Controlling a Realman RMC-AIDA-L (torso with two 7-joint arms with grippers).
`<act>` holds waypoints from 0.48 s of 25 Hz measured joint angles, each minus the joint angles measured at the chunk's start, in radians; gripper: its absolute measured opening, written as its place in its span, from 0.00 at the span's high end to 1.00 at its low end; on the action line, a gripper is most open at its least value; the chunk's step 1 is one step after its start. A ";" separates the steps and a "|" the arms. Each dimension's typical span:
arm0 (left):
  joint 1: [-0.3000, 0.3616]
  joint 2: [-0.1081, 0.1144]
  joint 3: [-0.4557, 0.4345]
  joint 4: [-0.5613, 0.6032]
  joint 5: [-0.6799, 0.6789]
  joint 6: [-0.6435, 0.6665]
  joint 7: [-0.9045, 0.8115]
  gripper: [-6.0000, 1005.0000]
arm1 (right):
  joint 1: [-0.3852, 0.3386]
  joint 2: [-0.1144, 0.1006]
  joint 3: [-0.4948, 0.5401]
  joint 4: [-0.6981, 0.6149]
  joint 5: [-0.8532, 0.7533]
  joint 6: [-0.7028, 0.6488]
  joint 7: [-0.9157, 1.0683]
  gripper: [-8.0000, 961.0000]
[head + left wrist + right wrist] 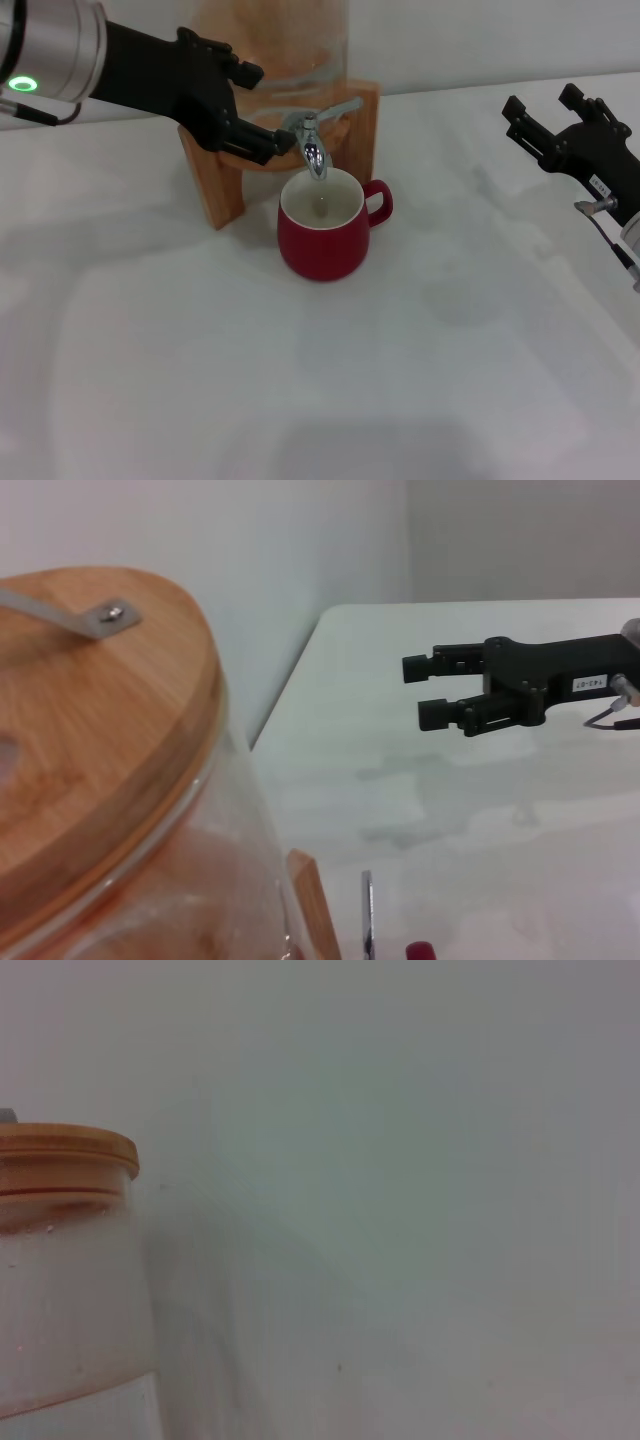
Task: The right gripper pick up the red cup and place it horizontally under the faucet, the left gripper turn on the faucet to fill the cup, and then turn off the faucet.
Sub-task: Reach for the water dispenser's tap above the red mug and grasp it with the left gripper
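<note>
Your left gripper (262, 105), fingers apart, sits just beside the faucet (312, 140), not touching the lever; right gripper (545, 118) idles open.

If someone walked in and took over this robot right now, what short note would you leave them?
Left hand: at the small chrome faucet on the glass jar in its wooden stand, fingers beside the spout; it is not touching the lever.
Right hand: open, empty, pulled back to the right above the white table.
Rounded dark red ceramic cup: upright on the table directly under the spout, handle facing right.
Done: cup placed.
Left: confirm the cup fills; flow and level cannot be made out. Then shut the faucet.
</note>
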 joint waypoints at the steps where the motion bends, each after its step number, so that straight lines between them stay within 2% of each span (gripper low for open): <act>1: -0.004 0.000 0.000 -0.006 0.000 0.000 0.003 0.15 | 0.000 0.000 0.000 0.000 0.000 -0.001 0.000 0.09; 12: -0.042 -0.011 0.000 -0.079 0.002 -0.025 0.053 0.15 | -0.002 0.002 -0.016 -0.010 0.000 -0.003 -0.001 0.09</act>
